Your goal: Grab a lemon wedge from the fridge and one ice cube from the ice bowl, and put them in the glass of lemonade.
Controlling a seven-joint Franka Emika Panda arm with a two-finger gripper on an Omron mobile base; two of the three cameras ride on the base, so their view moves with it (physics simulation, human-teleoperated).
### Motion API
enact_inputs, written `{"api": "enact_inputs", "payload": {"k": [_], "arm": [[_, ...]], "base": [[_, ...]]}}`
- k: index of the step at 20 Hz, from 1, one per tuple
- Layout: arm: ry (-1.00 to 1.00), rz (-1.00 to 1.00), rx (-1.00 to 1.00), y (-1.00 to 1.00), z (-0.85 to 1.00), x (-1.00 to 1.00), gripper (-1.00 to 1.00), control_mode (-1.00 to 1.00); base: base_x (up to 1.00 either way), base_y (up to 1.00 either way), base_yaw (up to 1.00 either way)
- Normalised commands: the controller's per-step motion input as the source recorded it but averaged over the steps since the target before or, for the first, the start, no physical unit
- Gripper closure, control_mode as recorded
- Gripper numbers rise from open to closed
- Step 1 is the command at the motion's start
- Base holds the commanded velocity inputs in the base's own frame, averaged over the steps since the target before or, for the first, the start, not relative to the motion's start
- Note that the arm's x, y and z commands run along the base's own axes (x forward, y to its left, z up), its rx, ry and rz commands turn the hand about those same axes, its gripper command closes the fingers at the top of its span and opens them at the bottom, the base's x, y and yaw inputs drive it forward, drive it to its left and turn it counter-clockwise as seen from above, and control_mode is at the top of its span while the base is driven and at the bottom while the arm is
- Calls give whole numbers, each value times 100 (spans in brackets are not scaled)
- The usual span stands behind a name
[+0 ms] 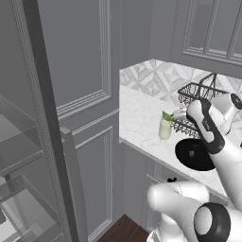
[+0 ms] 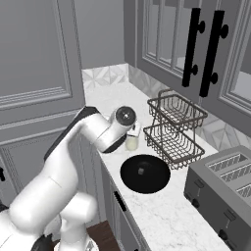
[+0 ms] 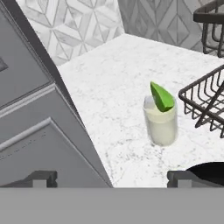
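The glass of lemonade (image 3: 161, 124) stands on the marble counter, a small clear tumbler with the green lemon wedge at its rim. My gripper (image 3: 113, 178) hovers just in front of it, open, its fingertips (image 3: 41, 178) wide apart with nothing between them. The glass (image 1: 165, 127) also shows beside my arm, and part of the glass (image 2: 132, 143) shows beneath my hand. The black ice bowl (image 2: 144, 172) lies on the counter close to the glass. At the far left the fridge (image 1: 47, 123) stands open, clear shelves showing. The lemon wedge is in the glass.
A two-tier wire basket (image 2: 174, 128) stands right behind the glass. A toaster (image 2: 223, 188) sits further along the counter. Grey panelled cabinets (image 1: 90, 71) rise left of the counter, and wall cabinets with black handles (image 2: 201, 46) hang above it.
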Motion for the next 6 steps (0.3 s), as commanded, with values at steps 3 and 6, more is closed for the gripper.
{"api": "enact_inputs", "payload": {"k": [3, 6], "arm": [[-21, 6, 3, 48, 22, -83, -100, -100], [-16, 9, 0, 82, 10, -66, -100, -100]], "base": [[0, 0, 0], [0, 0, 0]]}}
